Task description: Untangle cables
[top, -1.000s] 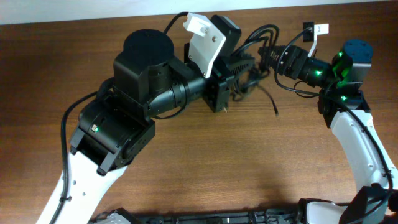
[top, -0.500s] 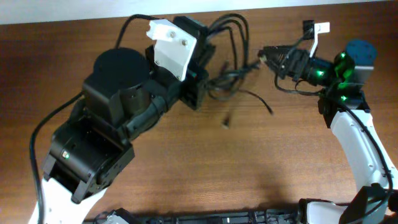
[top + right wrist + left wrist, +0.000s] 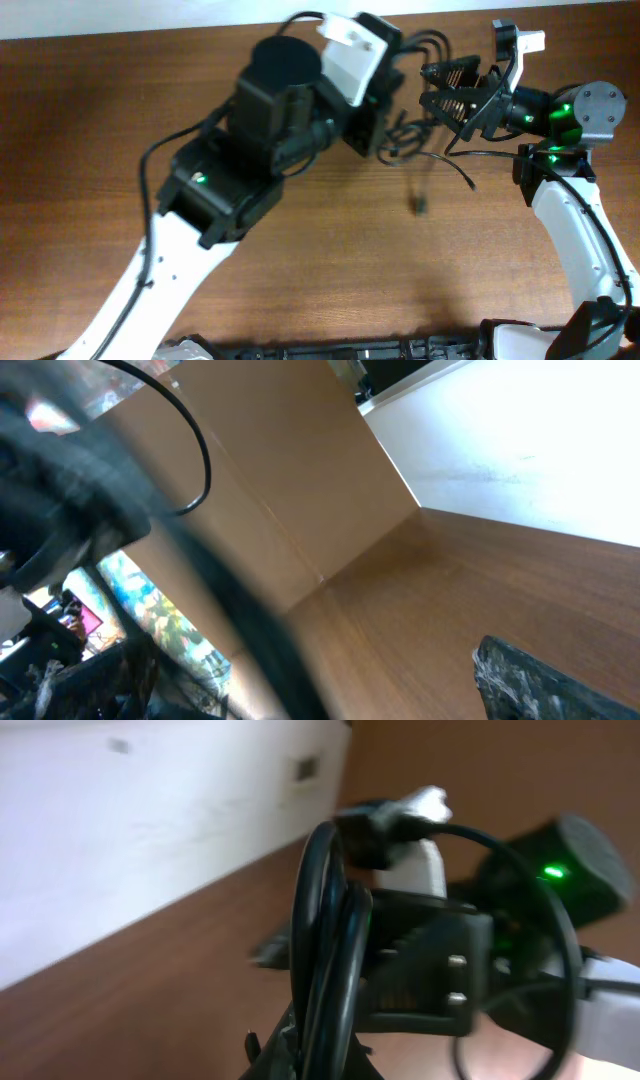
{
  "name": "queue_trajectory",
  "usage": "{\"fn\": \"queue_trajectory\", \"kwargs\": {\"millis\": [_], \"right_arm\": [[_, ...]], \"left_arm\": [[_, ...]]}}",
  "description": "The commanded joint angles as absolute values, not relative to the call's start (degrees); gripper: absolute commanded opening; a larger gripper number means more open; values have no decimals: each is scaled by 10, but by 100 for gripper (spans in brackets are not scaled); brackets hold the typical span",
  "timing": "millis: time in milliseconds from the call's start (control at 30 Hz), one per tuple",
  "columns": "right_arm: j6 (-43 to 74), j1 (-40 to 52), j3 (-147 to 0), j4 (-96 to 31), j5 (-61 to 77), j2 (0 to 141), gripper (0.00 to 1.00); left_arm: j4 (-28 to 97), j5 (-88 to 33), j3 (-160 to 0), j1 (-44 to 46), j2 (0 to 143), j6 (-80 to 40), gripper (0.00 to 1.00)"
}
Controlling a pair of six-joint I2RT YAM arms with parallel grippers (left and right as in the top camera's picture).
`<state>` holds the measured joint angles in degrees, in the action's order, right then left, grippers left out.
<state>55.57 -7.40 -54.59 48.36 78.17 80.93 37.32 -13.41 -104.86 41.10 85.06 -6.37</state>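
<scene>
Overhead view: the left gripper (image 3: 380, 130) is pinching the black cables (image 3: 402, 133) in a bunch over the far side of the table (image 3: 300, 270). The right gripper (image 3: 428, 86) is spread wide, just beside them.

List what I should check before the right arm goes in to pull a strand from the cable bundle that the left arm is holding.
1. Hold: left gripper shut on the cables: ok.
2. Readiness: right gripper open, jaws wide, nothing held: ok.
3. Approach: right gripper faces the bundle from close by: ok.
4. Target: a single strand between the right jaws: cannot tell, as the wrist views are blurred.
5. Tangle: loops separated: not ok. They are bunched together in the left wrist view.
6. Free end: loose plug end clear of both grippers, over the table: ok.
</scene>
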Motion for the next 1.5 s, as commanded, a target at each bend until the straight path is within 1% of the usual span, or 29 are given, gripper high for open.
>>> {"fn": "queue_trajectory", "kwargs": {"millis": [0,33,167,333,500,700,767,933,1000,1100,1233,1367,1467], "right_arm": [[558,-72,-549,486,787,805,99],[558,-72,-549,486,787,807,98],[558,-83,-549,453,776,825,80],[558,-128,-549,346,739,865,79],[558,-159,-549,286,706,881,80],[543,-182,-549,237,681,881,80],[540,-184,-549,224,682,881,80],[540,-184,-549,225,714,881,80],[540,-184,-549,226,728,881,80],[540,-184,-549,239,747,881,80],[538,-180,-549,256,770,868,81],[577,-156,-549,341,773,826,81],[609,-129,-549,376,768,789,81]], "left_arm": [[353,-187,-1058,443,861,-75,0],[350,-188,-1058,449,861,-75,0],[339,-192,-1058,467,855,-75,0],[339,-204,-1058,467,821,-74,0],[339,-229,-1058,467,785,-72,0],[340,-232,-1058,467,735,-72,0],[343,-226,-1058,467,719,-44,0],[373,-75,-1058,467,706,-40,0],[383,-42,-1058,467,707,-40,0],[387,-13,-1058,467,708,-40,0],[386,56,-1058,467,708,-41,0],[382,85,-1058,467,723,-41,0],[367,96,-1058,467,741,-41,0]]}}
